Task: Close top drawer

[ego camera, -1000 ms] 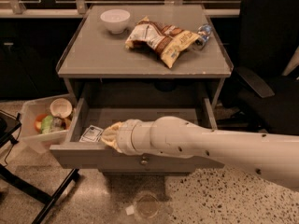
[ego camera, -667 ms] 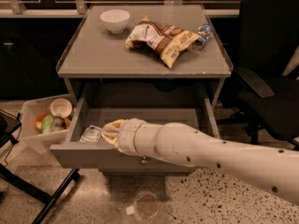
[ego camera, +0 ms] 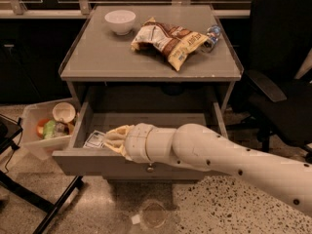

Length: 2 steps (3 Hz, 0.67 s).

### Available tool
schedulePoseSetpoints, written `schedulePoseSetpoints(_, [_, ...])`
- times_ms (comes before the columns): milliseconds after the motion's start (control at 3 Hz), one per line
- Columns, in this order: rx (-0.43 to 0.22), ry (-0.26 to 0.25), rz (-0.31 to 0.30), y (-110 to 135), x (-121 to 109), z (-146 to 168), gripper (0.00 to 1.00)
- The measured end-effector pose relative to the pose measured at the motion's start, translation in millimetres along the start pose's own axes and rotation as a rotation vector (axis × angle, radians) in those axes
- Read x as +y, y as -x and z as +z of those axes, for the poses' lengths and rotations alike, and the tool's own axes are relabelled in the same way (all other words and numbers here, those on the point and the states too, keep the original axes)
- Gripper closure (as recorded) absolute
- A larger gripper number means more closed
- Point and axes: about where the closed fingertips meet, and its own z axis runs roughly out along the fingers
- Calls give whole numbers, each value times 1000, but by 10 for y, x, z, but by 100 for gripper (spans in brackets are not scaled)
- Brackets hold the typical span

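My gripper (ego camera: 116, 139), matt cream plastic, sits at the matt grey front of the top drawer (ego camera: 87, 164). The snack bag (ego camera: 168, 40) looks glossy.

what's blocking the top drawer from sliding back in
Nothing visible does. The gripper is at the front edge of the top drawer, and the small packet inside lies flat on its floor, front left.
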Motion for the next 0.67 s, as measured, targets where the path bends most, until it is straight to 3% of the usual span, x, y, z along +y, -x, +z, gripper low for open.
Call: schedulePoseSetpoints(667, [86,322,-24,-145,399,368,100])
